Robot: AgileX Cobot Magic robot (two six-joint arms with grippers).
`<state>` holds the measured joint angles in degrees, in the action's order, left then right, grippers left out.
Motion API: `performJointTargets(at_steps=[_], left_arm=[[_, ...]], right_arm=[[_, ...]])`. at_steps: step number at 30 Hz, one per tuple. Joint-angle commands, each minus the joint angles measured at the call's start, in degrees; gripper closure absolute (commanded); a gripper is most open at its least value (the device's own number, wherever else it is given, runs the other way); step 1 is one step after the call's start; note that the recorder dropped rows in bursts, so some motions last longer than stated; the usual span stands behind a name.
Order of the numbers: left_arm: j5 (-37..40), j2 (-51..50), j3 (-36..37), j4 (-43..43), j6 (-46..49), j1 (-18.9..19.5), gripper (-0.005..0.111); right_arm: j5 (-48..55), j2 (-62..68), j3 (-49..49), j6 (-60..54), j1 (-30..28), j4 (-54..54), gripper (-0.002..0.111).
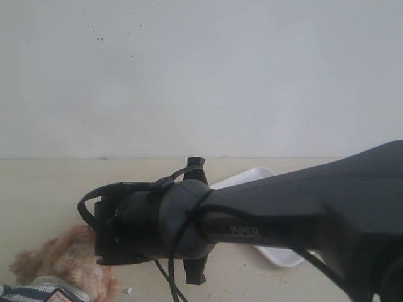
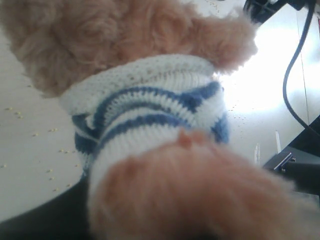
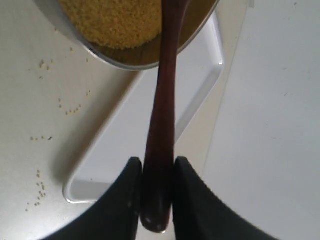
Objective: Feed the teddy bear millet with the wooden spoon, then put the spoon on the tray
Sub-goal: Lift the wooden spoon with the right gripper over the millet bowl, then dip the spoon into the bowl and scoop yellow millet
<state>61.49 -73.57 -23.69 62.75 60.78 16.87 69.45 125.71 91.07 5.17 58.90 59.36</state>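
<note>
Dipping toward the millet (image 3: 115, 20) in its steel bowl (image 3: 132, 56), the wooden spoon (image 3: 162, 100) is clamped by its handle end between the right jaws, above the tray (image 3: 87, 192) toward the wall-side edge of the worktop (image 3: 30, 115). Scooping appears to be the step in hand. Next comes a level carry to the teddy bear (image 1: 63, 258) near the left corner away from the wall, where the state of the left jaws cannot be told.
</note>
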Motion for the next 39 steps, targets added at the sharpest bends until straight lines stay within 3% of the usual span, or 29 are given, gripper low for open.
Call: performJointTargets(at_steps=[1, 23, 39], left_arm=[[0.89, -0.06, 0.11, 1.14, 0.36, 0.19, 0.103], [0.89, -0.06, 0.11, 1.14, 0.36, 0.19, 0.103], [0.89, -0.06, 0.11, 1.14, 0.36, 0.19, 0.103]], right_arm=[[0.44, 0.4, 1.19, 0.46, -0.06, -2.44, 0.108], [0.51, 0.21, 9.73, -1.5, -5.42, -28.51, 0.108], [0.51, -4.99, 9.73, -2.36, -10.79, -37.98, 0.108]])
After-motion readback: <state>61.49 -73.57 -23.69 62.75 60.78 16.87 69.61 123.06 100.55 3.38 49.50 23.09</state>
